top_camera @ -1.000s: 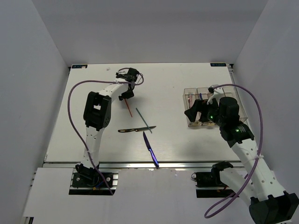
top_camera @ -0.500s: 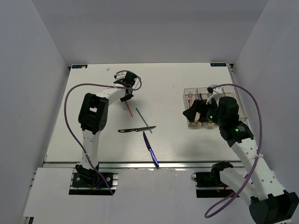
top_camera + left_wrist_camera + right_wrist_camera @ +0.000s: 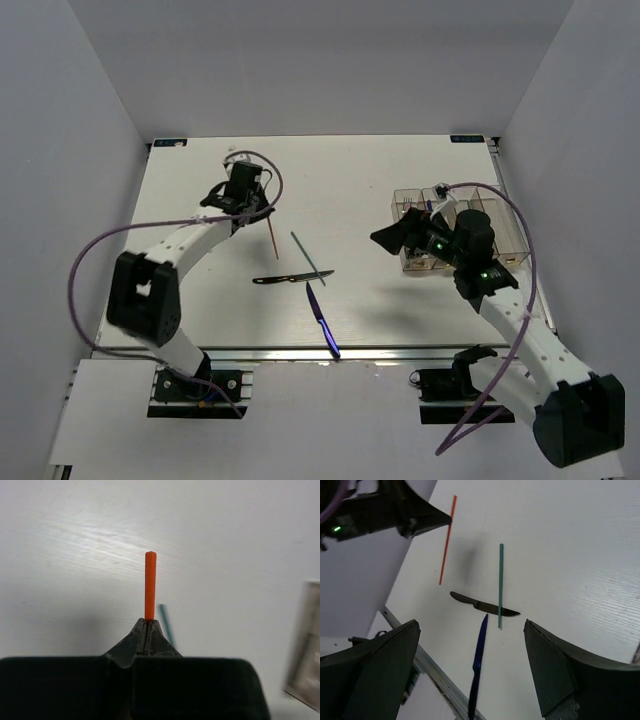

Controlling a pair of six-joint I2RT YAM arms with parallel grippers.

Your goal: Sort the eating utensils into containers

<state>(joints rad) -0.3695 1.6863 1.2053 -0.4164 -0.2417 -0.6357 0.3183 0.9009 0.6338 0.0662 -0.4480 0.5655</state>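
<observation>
My left gripper (image 3: 260,207) is shut on one end of the red chopstick (image 3: 271,237), which sticks out straight past the fingertips (image 3: 150,585) and casts a shadow on the table beside it (image 3: 447,540). A teal chopstick (image 3: 308,256) lies across the tip of a dark knife (image 3: 292,277). The blue knife (image 3: 322,320) lies near the front edge. My right gripper (image 3: 385,237) hangs open left of the containers (image 3: 492,212), to the right of the blue knife (image 3: 478,665) and the teal chopstick (image 3: 500,585), with nothing between its fingers.
The row of clear bins holds several utensils at the table's right side. A metal rail (image 3: 300,351) runs along the table's front edge, close to the blue knife's end. Purple cables (image 3: 90,255) loop beside both arms.
My left gripper has shut on the red chopstick and the left arm has swung out to the left. The right gripper has moved left, away from the bins, still open.
</observation>
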